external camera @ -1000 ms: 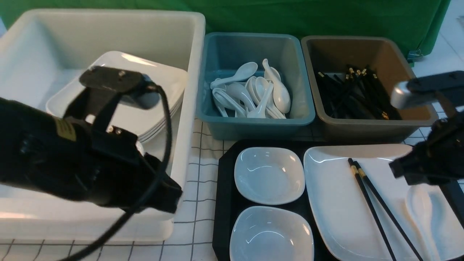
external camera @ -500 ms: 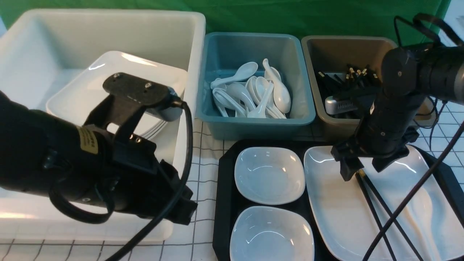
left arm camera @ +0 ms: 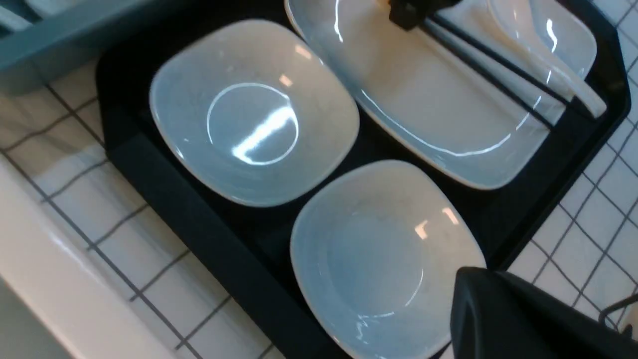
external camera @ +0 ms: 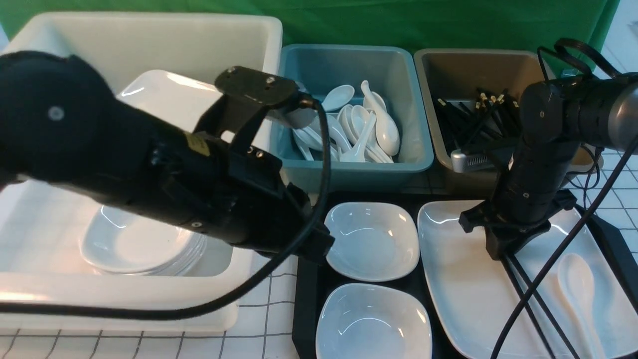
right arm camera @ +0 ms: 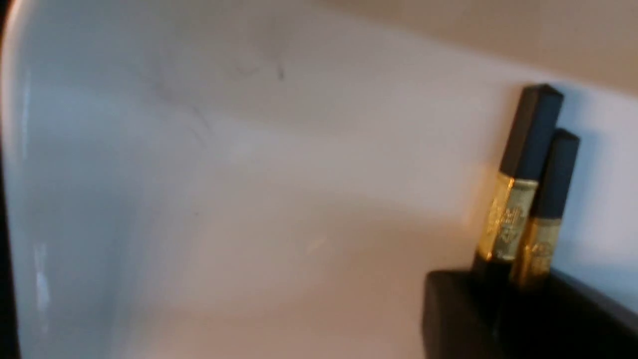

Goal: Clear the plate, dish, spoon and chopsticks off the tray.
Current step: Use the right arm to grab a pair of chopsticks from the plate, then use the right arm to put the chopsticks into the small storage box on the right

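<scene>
Chopsticks [right arm camera: 529,149] lie on the plate [external camera: 458,279], which sits on the right side of the tray [external camera: 306,284], with the spoon [external camera: 578,284] beside them. We find the right gripper [external camera: 501,249] down on the plate, closing on the chopsticks near their gold bands. The left gripper [external camera: 320,245] is closed and empty, hovering at the tray's left edge beside the far dish [external camera: 371,239].

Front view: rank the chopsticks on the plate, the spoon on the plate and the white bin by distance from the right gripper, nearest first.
1. Chopsticks: at the right gripper's jaws, on the plate.
2. Spoon: on the plate, to the gripper's right.
3. White bin: far left.
</scene>
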{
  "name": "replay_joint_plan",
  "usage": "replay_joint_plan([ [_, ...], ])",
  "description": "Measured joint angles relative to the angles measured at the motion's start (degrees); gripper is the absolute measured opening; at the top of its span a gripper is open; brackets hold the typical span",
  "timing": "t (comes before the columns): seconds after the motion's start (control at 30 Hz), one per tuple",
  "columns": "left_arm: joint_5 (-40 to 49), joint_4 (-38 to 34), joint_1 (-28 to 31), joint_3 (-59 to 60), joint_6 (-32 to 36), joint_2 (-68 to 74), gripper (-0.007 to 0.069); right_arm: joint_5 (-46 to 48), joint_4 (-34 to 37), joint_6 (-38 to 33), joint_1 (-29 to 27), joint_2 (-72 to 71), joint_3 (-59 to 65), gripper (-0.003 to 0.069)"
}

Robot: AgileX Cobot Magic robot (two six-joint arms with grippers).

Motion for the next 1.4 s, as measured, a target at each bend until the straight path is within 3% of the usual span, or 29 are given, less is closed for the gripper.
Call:
replay_joint_plan([
  [0.03, 1.1, 0.0, 0.0, -0.9, 0.0, 1.0, 0.0005, -0.2, 0.4, 0.0, 0.0, 0.0, 0.0, 0.0134],
  [0.2, 2.6, 0.1, 0.0, -2.1, 0.0, 2.0, 0.0005, -0.5, 3.4, -0.5, 0.0, 0.0, 0.0, 0.0135],
  [0.5, 0.2, 0.2, 0.0, -2.6, -1.1, 2.1, 0.0005, 2.8, 16.7, -7.5, 0.0, -5.0, 0.0, 0.0135],
  [0.63, -4.3, 0.4, 0.0, -2.9, -1.2, 2.1, 0.0005, 6.8, 21.3, -11.1, 0.0, -10.4, 0.0, 0.0135],
  [0.77, -16.5, 0.4, 0.0, -3.0, -1.1, 2.1, 0.0005, 5.4, 23.5, -14.3, 0.1, -16.3, -0.4, 0.0135],
  [0.87, -23.6, 0.3, 0.0, -3.0, -0.3, 2.1, 0.0005, 1.5, 23.7, -15.4, -0.7, -18.4, -2.7, 0.0135],
  [1.03, -32.2, 0.0, 0.0, -3.0, 1.2, 2.1, 0.0005, -14.5, 23.8, -15.6, -5.4, -16.5, -11.9, 0.0135],
  [1.4, -23.9, 0.0, 0.0, -3.0, 1.8, 2.1, 0.0005, -40.2, 23.7, -15.6, -9.7, -1.6, -22.4, 0.0135],
])
